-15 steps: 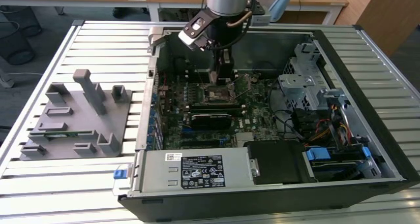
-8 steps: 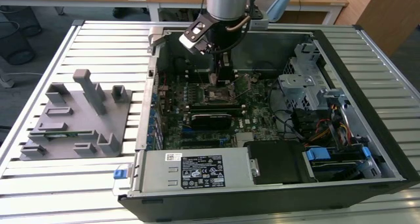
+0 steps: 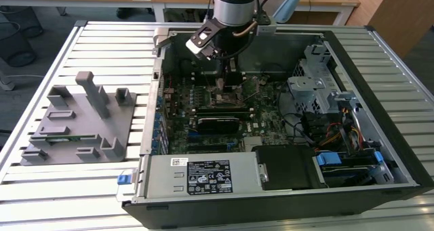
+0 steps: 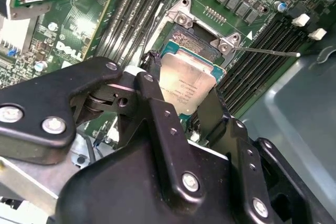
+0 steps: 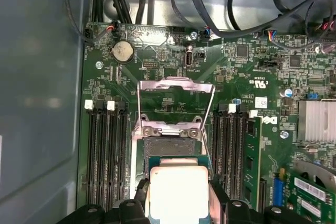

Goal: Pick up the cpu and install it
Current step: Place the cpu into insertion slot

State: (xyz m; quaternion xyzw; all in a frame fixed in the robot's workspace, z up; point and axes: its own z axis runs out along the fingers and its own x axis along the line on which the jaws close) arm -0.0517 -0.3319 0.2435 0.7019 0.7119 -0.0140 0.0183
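Black memory slots [image 5: 105,156] flank the open CPU socket [image 5: 167,148]. Its metal load plate [image 5: 176,95] stands raised at one side of the socket, with the thin lever [image 4: 268,51] swung out beside it. The cpu [image 4: 184,82], a silvery plate on a green-edged board, sits just over the socket, clamped between the black fingers [image 4: 152,90] of the gripper [image 5: 178,198]. Whether it touches the socket cannot be told.
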